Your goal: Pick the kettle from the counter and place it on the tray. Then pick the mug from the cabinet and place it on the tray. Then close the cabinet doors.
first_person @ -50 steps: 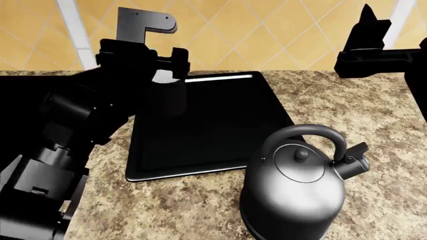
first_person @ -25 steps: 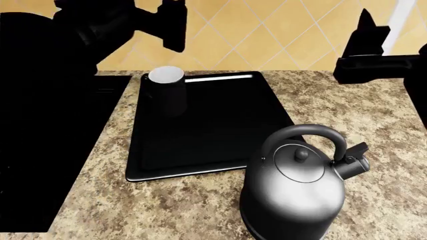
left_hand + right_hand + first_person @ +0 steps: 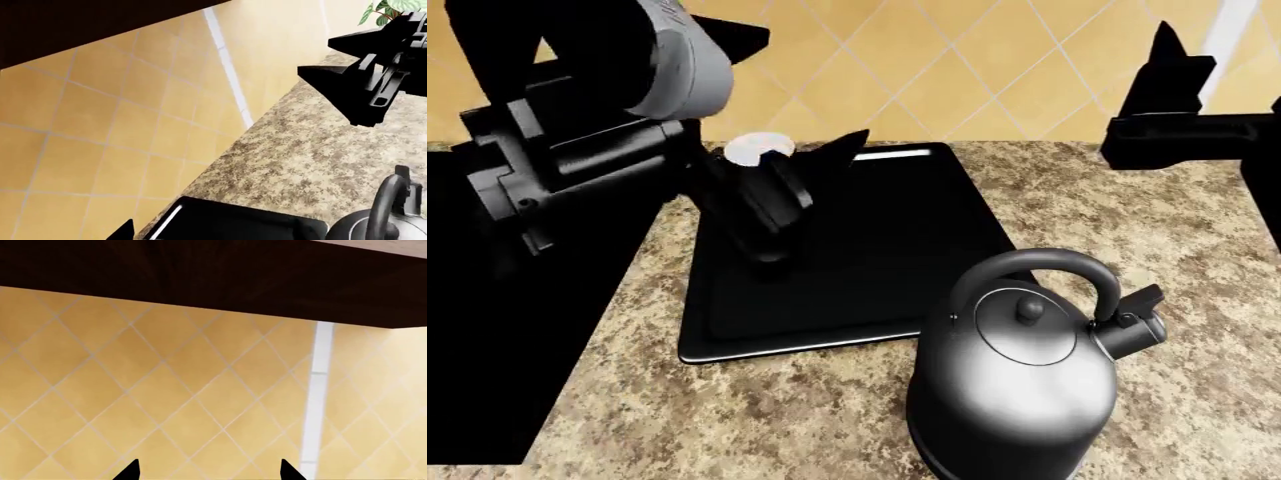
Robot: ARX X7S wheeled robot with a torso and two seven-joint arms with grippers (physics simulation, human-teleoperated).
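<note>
Mug (image 3: pixel 758 152) sitting on tray (image 3: pixel 881 250); kettle (image 3: pixel 1021 375) standing on tabletop (image 3: pixel 1174 240); left end effector (image 3: pixel 794 185) state unclear; right end effector (image 3: pixel 207 471) gaping open, empty.

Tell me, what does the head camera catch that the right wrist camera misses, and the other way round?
Only the head view shows the speckled granite-look counter, the flat black rectangular tray, the small dark mug with a white inside on the tray, the grey brushed-metal kettle standing on the counter beside the tray, and the left gripper.

Only the right wrist view shows the dark cabinet underside.

Both show the yellow diagonal wall tiles and the right gripper.
</note>
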